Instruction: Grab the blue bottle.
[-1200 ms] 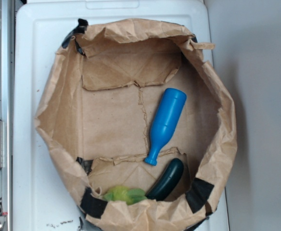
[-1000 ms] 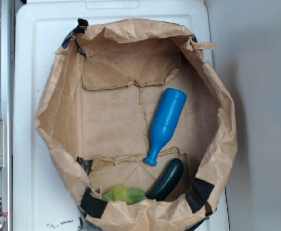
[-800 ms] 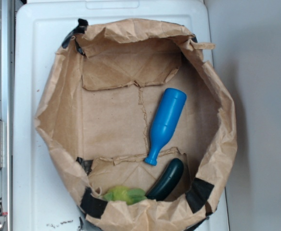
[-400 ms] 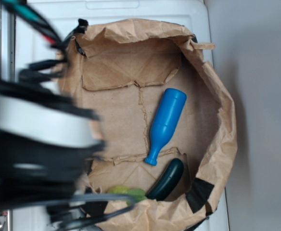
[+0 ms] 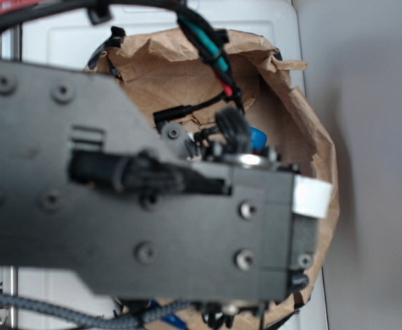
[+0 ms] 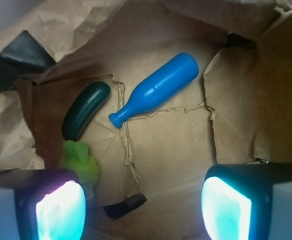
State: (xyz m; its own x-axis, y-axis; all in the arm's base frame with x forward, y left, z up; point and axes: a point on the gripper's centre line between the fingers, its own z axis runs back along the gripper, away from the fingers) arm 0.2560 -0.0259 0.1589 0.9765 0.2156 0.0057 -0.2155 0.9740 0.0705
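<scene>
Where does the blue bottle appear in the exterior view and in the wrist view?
Exterior: only a sliver of the blue bottle shows above the arm, right of centre.
Wrist: fully visible, lying diagonally, upper centre.
Shared landmark: the brown paper bag beneath it.

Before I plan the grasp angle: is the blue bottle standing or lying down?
Lying down. The blue bottle rests on its side on the paper bag floor.

a white plastic lid [image 5: 56, 38] sits against a plain grey surface [image 5: 373, 103] in soft light.
</scene>
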